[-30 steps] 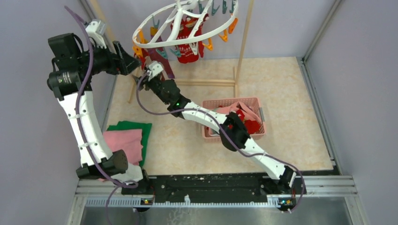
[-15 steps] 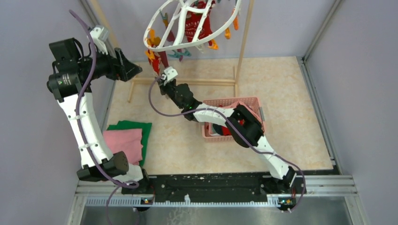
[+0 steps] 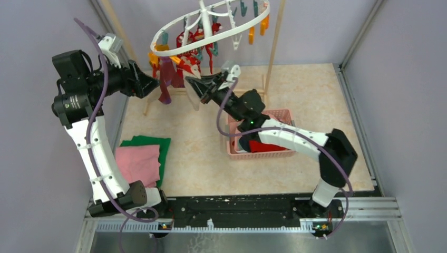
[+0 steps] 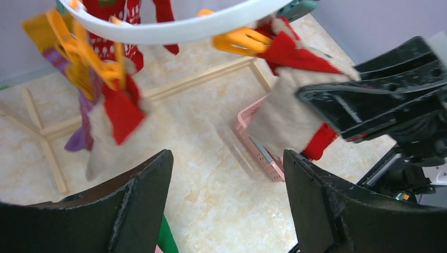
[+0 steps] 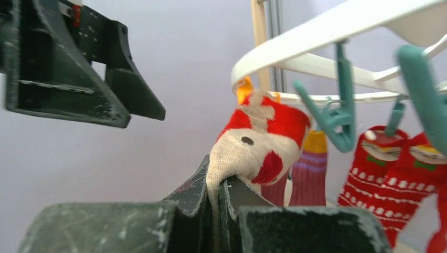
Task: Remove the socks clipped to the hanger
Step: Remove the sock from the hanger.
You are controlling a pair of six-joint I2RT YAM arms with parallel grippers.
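The right jaws pinched a red-and-cream sock (image 5: 258, 142) clipped to the hanger (image 5: 316, 34); the left jaws stood spread nearby.

No words, numbers or signs could be read anywhere, not on the socks (image 5: 258, 137) and not on the hanger (image 4: 168, 32).
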